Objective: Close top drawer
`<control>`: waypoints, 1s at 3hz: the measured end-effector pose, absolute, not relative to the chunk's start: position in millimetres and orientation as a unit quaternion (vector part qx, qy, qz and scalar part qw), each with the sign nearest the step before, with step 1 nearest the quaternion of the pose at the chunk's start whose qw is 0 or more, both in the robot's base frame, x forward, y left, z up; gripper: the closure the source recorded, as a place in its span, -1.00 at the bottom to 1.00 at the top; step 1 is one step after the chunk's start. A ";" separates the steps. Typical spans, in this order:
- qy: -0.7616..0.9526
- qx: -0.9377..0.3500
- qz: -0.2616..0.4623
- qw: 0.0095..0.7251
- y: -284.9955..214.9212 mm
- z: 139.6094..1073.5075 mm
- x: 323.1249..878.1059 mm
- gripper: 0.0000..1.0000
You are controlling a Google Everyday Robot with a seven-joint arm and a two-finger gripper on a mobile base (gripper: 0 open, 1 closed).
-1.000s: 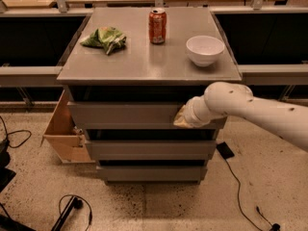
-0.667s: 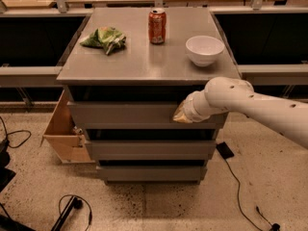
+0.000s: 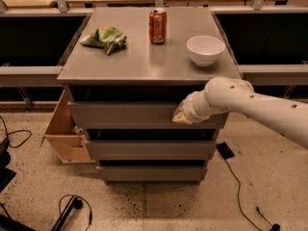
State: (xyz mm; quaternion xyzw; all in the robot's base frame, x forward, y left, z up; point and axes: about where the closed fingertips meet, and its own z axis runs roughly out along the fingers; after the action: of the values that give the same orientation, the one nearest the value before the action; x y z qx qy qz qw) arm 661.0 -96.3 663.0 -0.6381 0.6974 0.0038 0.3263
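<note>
The top drawer (image 3: 125,114) is a wide matte-grey handleless front just under the cabinet's top. It stands slightly out, with a dark gap above it. My gripper (image 3: 180,114) is at the end of the white arm (image 3: 250,105), which comes in from the right. Its tan tip rests against the right part of the drawer front. Two narrower grey drawer fronts (image 3: 149,149) sit below it.
On the cabinet top (image 3: 144,61) are a red soda can (image 3: 158,26), a white bowl (image 3: 205,49) and a green chip bag (image 3: 106,37). A tan open box (image 3: 65,129) stands on the floor at the left. Cables (image 3: 240,186) lie on the floor.
The arm has barely moved, the gripper has opened partway, and the drawer has not moved.
</note>
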 end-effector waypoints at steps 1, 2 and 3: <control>0.694 -0.643 0.009 0.323 -93.8 664.7 650.7 -0.09; 0.712 -0.643 0.042 0.279 -91.4 679.2 581.5 0.37; 0.734 -0.650 0.013 0.194 -121.9 744.6 495.6 0.96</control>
State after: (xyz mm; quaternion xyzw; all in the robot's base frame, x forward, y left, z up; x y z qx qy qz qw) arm 495.6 -121.9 744.6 -0.6503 0.7344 0.0133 0.1938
